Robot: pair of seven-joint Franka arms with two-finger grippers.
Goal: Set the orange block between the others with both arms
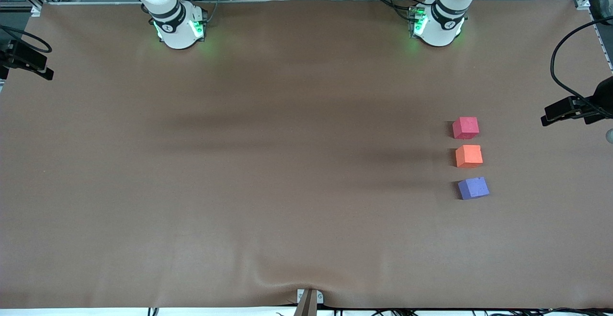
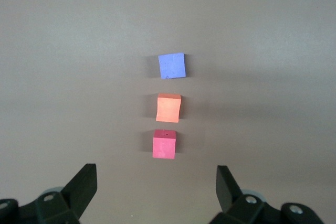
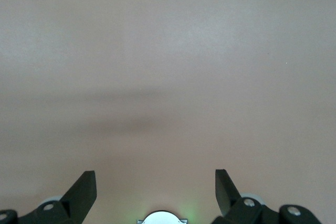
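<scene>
My right gripper (image 3: 155, 192) hung high over bare brown table (image 1: 239, 163) near its own base, fingers spread wide and holding nothing; that arm waited. Toward my left arm's end of the table three cubes stood in a short row, each just apart from the next: the red-pink cube (image 1: 465, 128) farthest from the front camera, the orange block (image 1: 469, 156) between the other two, and the purple-blue cube (image 1: 473, 187) nearest that camera. My left gripper (image 2: 156, 192) hovered high above the table by the red-pink cube (image 2: 164, 144), jaws wide and empty, with the orange block (image 2: 168, 108) and purple-blue cube (image 2: 172, 66) in its wrist view.
</scene>
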